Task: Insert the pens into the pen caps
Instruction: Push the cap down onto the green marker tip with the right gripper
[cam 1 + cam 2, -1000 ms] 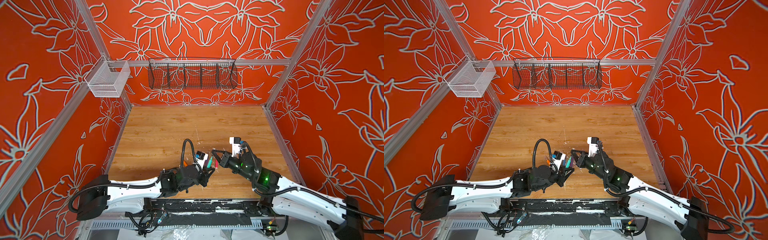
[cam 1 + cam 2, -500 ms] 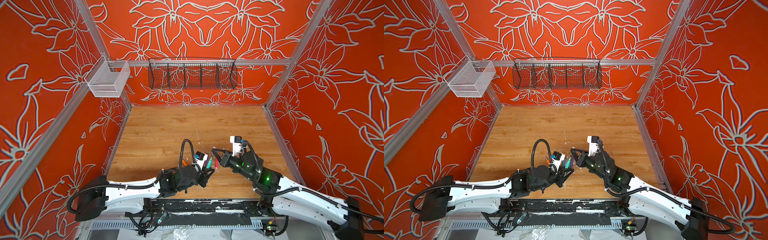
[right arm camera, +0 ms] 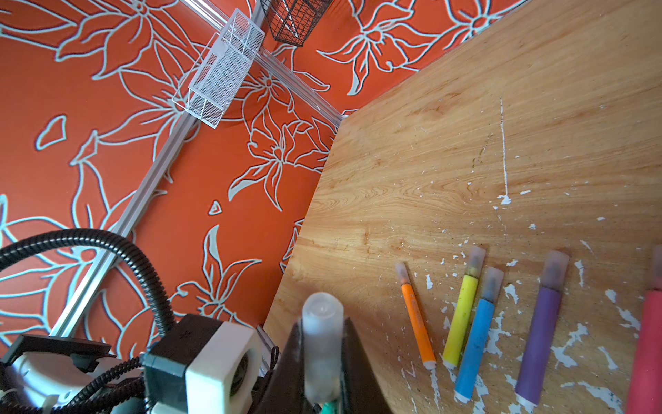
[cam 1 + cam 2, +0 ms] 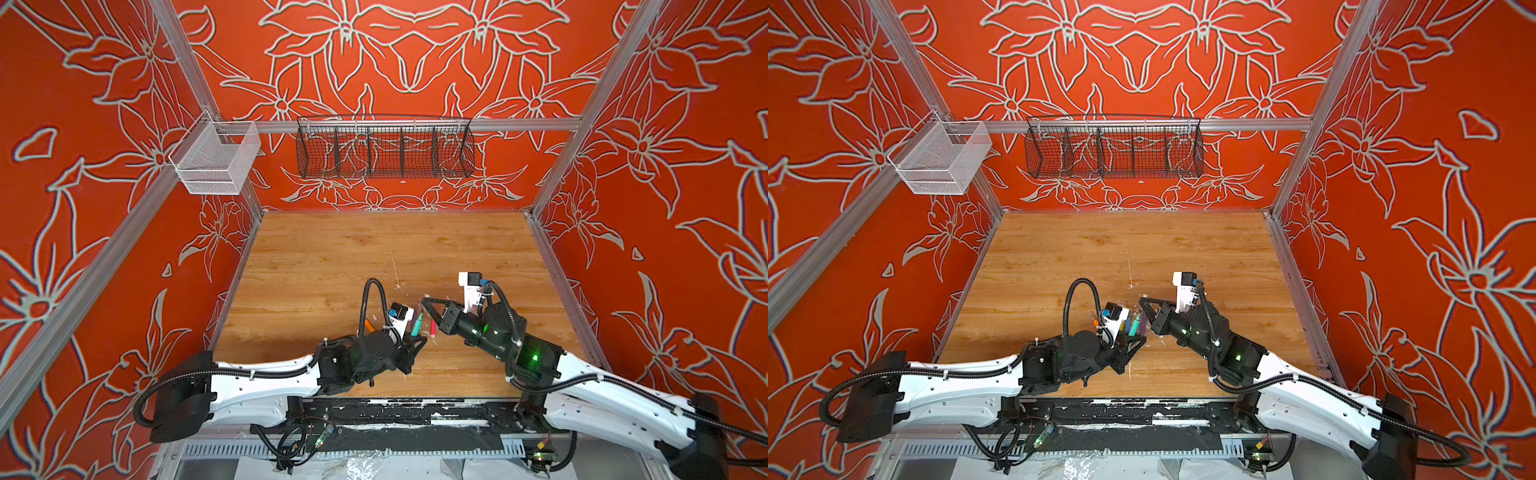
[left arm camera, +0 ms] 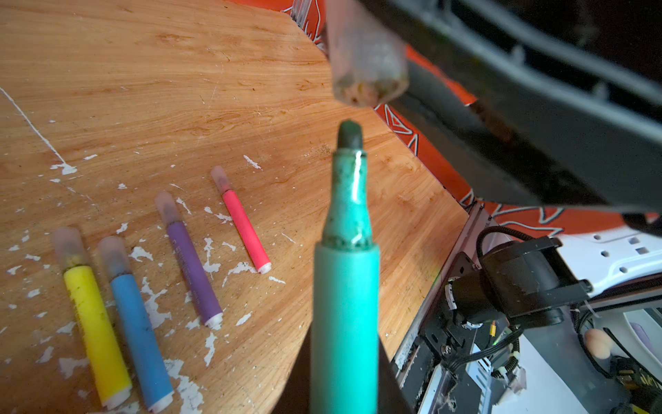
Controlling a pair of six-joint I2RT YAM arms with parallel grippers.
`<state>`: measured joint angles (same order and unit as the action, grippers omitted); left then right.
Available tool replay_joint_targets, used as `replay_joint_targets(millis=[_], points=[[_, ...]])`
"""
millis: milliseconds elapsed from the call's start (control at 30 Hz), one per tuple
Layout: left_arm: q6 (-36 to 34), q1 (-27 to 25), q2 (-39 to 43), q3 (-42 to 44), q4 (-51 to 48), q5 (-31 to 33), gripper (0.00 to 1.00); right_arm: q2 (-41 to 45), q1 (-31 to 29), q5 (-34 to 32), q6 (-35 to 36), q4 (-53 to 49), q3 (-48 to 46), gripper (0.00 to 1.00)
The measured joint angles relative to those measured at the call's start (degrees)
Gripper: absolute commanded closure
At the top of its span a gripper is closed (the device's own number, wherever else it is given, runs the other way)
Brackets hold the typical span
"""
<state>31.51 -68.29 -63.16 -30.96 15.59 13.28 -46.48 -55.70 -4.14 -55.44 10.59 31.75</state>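
Two grips: my left pincer is pinching the green pen, right pincer the cap; apparent tip offset is risking jamming.

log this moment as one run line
left gripper: shut on green pen, tip bare | right gripper: shut on pen cap, just off tip | on table: five capped pens

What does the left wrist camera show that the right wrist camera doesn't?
Only the left wrist view shows the bare dark tip of the green pen, close to the open mouth of the pen cap but not yet inside it. Only the right wrist view shows the orange pen, capped, and the white mesh basket on the wall. Both show the pen cap and the capped yellow pen, blue pen, purple pen and pink pen lying on the table.
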Motion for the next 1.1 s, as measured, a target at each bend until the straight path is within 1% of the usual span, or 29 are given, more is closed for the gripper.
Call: replay_joint_targets(millis=[600, 667, 800, 1000, 1100], points=[[-0.11, 0.39, 0.13, -0.22, -0.55, 0.74, 1.00, -0.44, -2.19, 0.04, -0.52, 2.12, -2.51, 1.00], [0.42, 1.92, 0.24, -0.22, -0.07, -1.81, 1.00, -0.61, -3.19, -1.01, -0.57, 3.96, -3.43, 1.00], [1.60, 6.14, 0.81, 0.04, 1.25, -9.62, 1.00, -1.55, -4.15, -3.78, -0.96, 8.68, -5.07, 1.00], [2.05, 8.44, 3.89, 0.04, 1.36, -14.34, 1.00, -2.21, -4.76, -3.93, -0.39, 14.05, -5.31, 1.00], [3.06, 10.75, 5.11, 0.24, 1.88, -18.82, 1.00, -2.67, -4.76, -3.52, 0.00, 16.81, -5.57, 1.00]])
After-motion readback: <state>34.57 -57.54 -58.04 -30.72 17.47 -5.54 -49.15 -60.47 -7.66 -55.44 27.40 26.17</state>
